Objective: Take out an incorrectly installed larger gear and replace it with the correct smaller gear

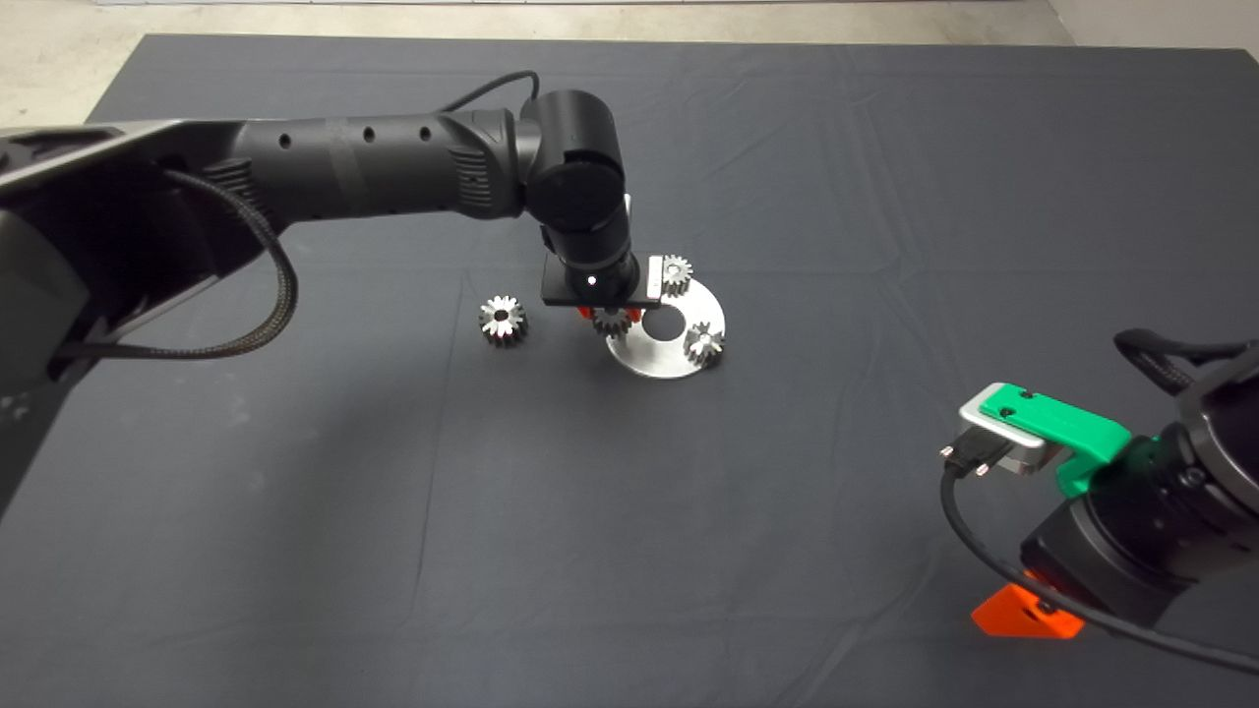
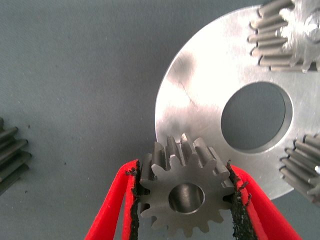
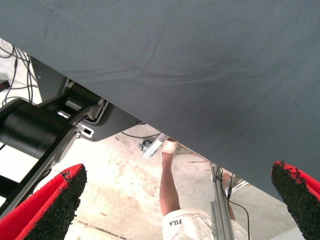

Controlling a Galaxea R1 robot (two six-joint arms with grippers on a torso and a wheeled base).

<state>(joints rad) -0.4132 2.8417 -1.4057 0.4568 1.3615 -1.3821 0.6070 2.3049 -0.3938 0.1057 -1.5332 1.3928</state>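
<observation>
The left gripper [image 2: 185, 200] clamps its jaws on the smaller gear [image 2: 186, 189] at the round steel plate's [image 1: 657, 360] edge. The larger gear [image 1: 503, 320] lies apart on the bench mat [image 1: 629, 511]. The right gripper [image 3: 175, 200] waits, jaws wide.

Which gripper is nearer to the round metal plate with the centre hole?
Left. The left gripper holds a gear at the edge of the metal plate; the right gripper waits, open, far away at the mat's lower right.
</observation>
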